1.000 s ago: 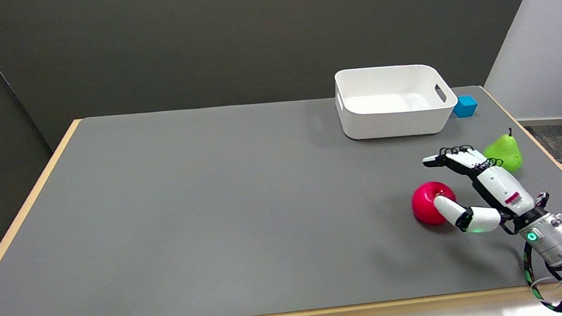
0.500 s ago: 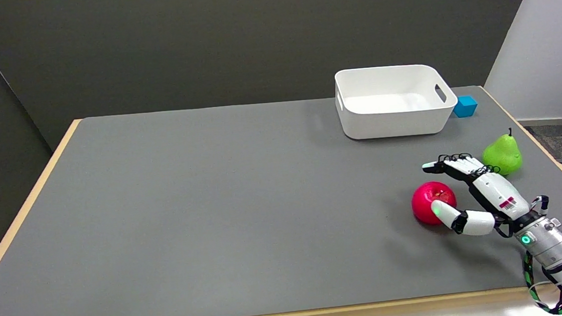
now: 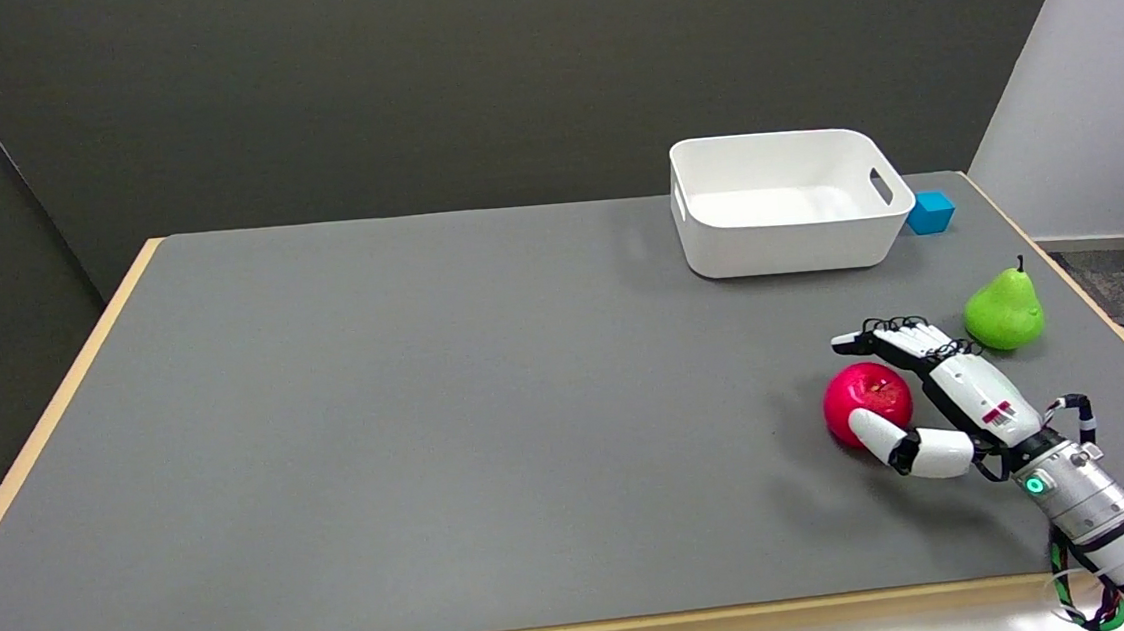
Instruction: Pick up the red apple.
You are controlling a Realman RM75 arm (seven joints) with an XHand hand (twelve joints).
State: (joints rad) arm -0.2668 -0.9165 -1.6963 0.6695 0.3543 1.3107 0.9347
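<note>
On the grey-topped desk (image 3: 430, 416) before a dark wall, I am cupping my robot hand (image 3: 940, 396), fingers spread and gripping nothing, around the glossy red apple (image 3: 861, 397).

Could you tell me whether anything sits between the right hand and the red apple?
Nothing visible does. The right hand is open around the red apple, fingers beyond it and thumb on its near side. The green pear stands off to the right, outside that gap.

Olive wall (image 3: 403, 77); grey wood-edged table (image 3: 430, 416).
</note>
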